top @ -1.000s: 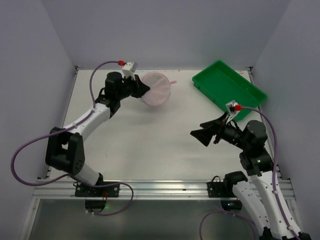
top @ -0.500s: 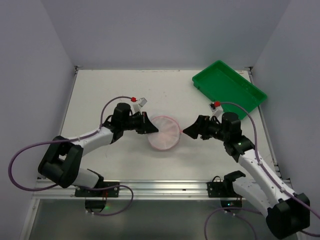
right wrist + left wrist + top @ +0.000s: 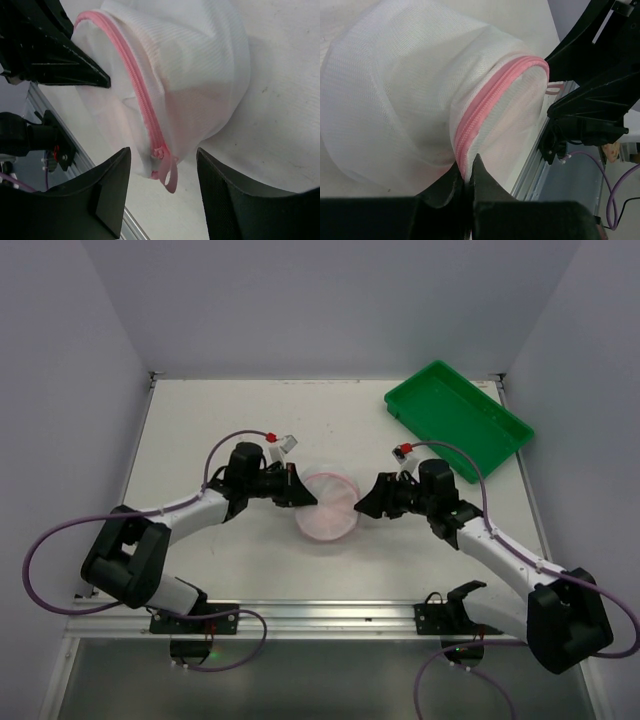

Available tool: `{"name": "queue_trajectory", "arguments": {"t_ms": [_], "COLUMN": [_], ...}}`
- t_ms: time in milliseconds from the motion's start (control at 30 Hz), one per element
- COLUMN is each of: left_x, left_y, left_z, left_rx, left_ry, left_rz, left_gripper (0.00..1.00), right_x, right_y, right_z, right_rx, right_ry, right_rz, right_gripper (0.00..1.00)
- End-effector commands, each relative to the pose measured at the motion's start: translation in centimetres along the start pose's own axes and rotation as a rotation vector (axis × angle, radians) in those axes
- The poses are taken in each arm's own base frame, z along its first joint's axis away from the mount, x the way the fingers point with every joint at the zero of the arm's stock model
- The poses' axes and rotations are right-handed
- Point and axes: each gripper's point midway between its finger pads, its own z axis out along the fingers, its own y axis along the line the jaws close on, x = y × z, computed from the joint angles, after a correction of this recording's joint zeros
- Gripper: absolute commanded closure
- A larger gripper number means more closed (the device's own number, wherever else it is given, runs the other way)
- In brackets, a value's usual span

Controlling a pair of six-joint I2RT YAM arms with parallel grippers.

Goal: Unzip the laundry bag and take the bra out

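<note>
The laundry bag [image 3: 328,504] sits near the middle of the table [image 3: 220,420], and its pink zip [image 3: 492,97] looks closed. At its 9 o'clock the left gripper [image 3: 298,492] has its jaws clamped on the zip edge. At 3 o'clock the right gripper [image 3: 362,506] holds its jaws apart on either side of the zip pull [image 3: 169,176]. A green tray [image 3: 455,418] lies toward 1 o'clock.

The left arm [image 3: 185,508] and right arm [image 3: 500,546]: white link shells, black joints. The left gripper [image 3: 468,170] and right gripper [image 3: 163,151] are black, tapered. Purple cables [image 3: 25,575] end at red-capped plugs [image 3: 270,437], seemingly on the wrist cameras.
</note>
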Motion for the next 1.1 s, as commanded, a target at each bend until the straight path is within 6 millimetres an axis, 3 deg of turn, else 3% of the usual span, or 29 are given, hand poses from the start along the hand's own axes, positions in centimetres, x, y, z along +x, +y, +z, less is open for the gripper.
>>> {"name": "queue_trajectory", "arguments": {"t_ms": [0, 200, 433, 600, 700, 733, 867, 900, 933, 967, 1000, 1067], "left_x": [-0.3, -0.8, -1.0, -1.4, -1.4, -1.4, -3.2, -4.2, -4.8, -6.0, -6.5, -7.2], "left_y": [0.8, 0.9, 1.1, 1.1, 1.2, 1.4, 2.5, 3.1, 3.0, 2.3, 2.8, 2.3], "left_z": [-0.2, -0.3, -0.6, -0.9, -1.2, -1.2, -2.3, -2.8, -3.1, -3.8, -4.3, -5.9], "left_rx": [-0.036, -0.04, -0.055, -0.058, -0.062, -0.066, -0.156, -0.204, -0.226, -0.236, -0.291, -0.334], "left_ry": [0.028, 0.042, 0.074, 0.079, 0.089, 0.091, 0.042, -0.002, -0.04, -0.098, -0.154, -0.251], "left_rz": [0.014, 0.032, 0.054, 0.071, 0.092, 0.094, 0.049, 0.033, -0.018, -0.017, -0.078, -0.12], "left_gripper": [1.0, 1.0, 1.0, 1.0, 0.97, 0.94, 0.48, 0.31, 0.24, 0.06, 0.0, 0.0], "right_x": [-1.2, 0.3, -0.2, 0.1, 0.2, 0.1, -0.8, -1.3, -1.7, -2.5, -3.0, -3.6], "right_y": [2.4, 3.0, 3.1, 2.9, 2.7, 2.7, 3.4, 3.5, 3.8, 4.1, 4.4, 5.0], "right_z": [0.4, 0.6, 1.1, 1.6, 1.6, 1.6, 1.2, 1.2, 1.0, 0.9, 0.9, 0.8], "right_rx": [-0.116, -0.175, -0.187, -0.189, -0.18, -0.176, -0.182, -0.173, -0.166, -0.169, -0.158, -0.159], "right_ry": [-0.016, 0.029, 0.027, 0.038, 0.034, 0.029, -0.024, -0.048, -0.073, -0.114, -0.149, -0.197], "right_rz": [-0.09, -0.097, -0.104, -0.1, -0.097, -0.094, -0.067, -0.049, 0.005, 0.02, 0.079, 0.115], "right_gripper": [0.43, 0.49, 0.71, 0.81, 0.95, 0.98, 1.0, 1.0, 1.0, 1.0, 1.0, 1.0]}}
